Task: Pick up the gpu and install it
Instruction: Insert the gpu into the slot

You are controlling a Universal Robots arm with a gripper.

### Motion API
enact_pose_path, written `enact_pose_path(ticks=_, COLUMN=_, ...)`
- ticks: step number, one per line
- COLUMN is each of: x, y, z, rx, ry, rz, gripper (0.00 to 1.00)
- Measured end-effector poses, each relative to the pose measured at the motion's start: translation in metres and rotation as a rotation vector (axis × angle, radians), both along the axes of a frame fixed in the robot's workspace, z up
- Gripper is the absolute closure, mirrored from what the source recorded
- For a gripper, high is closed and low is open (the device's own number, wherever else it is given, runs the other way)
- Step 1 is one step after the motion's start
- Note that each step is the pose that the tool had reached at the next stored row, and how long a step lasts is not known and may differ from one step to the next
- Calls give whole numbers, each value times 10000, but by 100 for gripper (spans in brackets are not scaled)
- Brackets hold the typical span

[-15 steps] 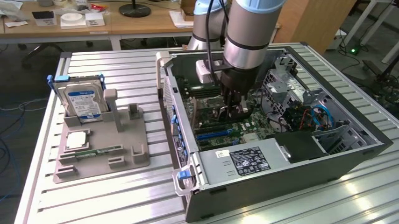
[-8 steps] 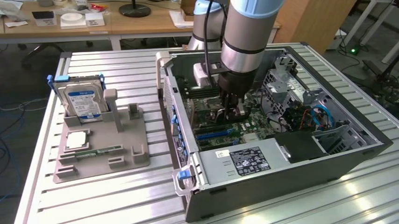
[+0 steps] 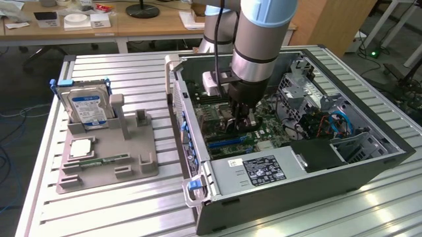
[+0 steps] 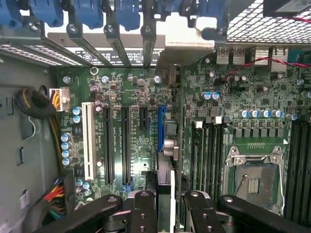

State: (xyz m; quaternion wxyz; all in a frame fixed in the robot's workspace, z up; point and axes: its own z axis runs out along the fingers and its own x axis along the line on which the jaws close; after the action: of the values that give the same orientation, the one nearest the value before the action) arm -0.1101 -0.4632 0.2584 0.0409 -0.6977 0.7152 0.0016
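Grips the gpu (image 4: 168, 160) edge-on in the gripper (image 4: 170, 196), with jaws drawn narrow onto the card's two faces, deep inside the open computer case (image 3: 316, 183). Holds it low over the motherboard (image 4: 131, 87), over or just beside the blue expansion slot (image 4: 160, 128), cannot tell which, with the pale bracket (image 4: 187, 46) toward the rear bay under the blue clips (image 4: 121, 12). Counts as picked up, judging by that hold; cannot tell whether seated in any slot, so reads the install as not yet finished. Has, on the grey parts tray (image 3: 92, 174) at the exterior view's left, a hard drive (image 3: 84, 108) standing upright, a memory stick (image 3: 105, 160) lying flat and a square processor (image 3: 79, 148), all well apart from the arm. Rests case and tray alike on a ribbed aluminium table (image 3: 118, 74). Shows beyond it wooden desks (image 3: 151, 27) with a black lamp base (image 3: 143, 10) and scattered papers, a wooden panel (image 3: 329, 19) behind the arm, then cables (image 3: 12, 111) trailing over a dark floor
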Motion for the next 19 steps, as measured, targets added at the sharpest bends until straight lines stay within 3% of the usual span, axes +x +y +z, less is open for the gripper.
enact_pose_path(ticks=4, x=-1, y=-4, z=-31, rx=0, ry=50, rz=-2, gripper=73)
enact_pose_path(ticks=8, x=-1, y=-8, z=-72, rx=-1, ry=57, rz=-3, gripper=73)
enact_pose_path(ticks=14, x=-12, y=-7, z=-72, rx=1, ry=-29, rz=-1, gripper=73)
enact_pose_path(ticks=19, x=-22, y=-9, z=-74, rx=0, ry=-30, rz=0, gripper=73)
